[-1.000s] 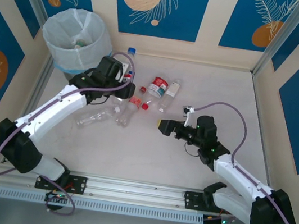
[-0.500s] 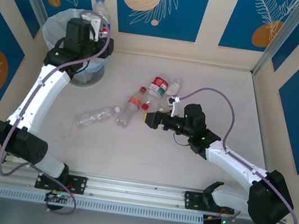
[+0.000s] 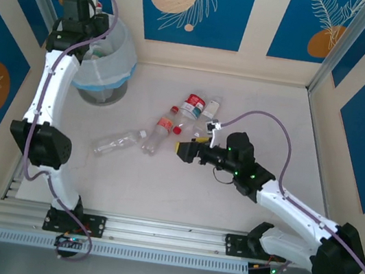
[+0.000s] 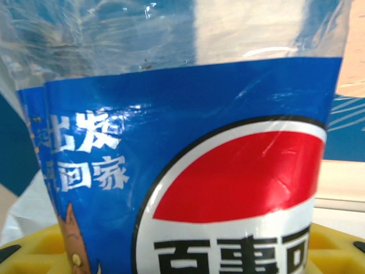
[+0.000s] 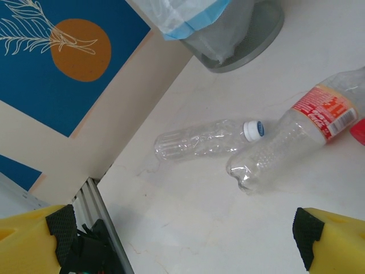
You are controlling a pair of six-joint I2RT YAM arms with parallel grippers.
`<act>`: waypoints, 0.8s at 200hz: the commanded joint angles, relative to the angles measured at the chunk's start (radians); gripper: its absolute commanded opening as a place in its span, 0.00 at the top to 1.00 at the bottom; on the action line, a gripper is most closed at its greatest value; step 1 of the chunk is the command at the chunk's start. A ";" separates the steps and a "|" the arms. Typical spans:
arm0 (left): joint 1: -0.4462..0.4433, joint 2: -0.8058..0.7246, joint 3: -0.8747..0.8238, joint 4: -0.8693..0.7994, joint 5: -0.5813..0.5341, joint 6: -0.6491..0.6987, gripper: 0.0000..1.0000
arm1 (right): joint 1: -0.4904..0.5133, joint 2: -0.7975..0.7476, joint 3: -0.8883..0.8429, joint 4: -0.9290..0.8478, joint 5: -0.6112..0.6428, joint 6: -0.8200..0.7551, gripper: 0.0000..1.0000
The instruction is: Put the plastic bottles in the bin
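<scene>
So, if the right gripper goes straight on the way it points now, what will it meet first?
Probably the left side wall or the table close to it, well ahead of the open right gripper, though depth is hard to judge.

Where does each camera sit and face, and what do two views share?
Top external: above and behind, facing down on the table; left arm, right arm show.
Left wrist: along its fingers, at the gripped Pepsi bottle.
Right wrist: low over the table toward the bin; yellow fingers show.
Top external and right wrist share the bin.
</scene>
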 commanded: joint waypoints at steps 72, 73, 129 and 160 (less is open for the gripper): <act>0.103 0.174 0.142 0.020 -0.090 0.098 0.44 | 0.004 -0.107 -0.050 -0.094 0.118 -0.030 0.00; 0.103 0.177 0.142 0.020 -0.093 0.099 0.44 | 0.004 -0.106 -0.049 -0.094 0.118 -0.030 0.00; 0.154 0.260 0.167 0.012 0.025 0.088 0.40 | 0.005 -0.050 -0.019 -0.069 0.087 -0.039 0.00; 0.160 0.301 0.177 0.023 0.035 0.131 0.40 | 0.007 -0.036 0.000 -0.089 0.086 -0.050 0.00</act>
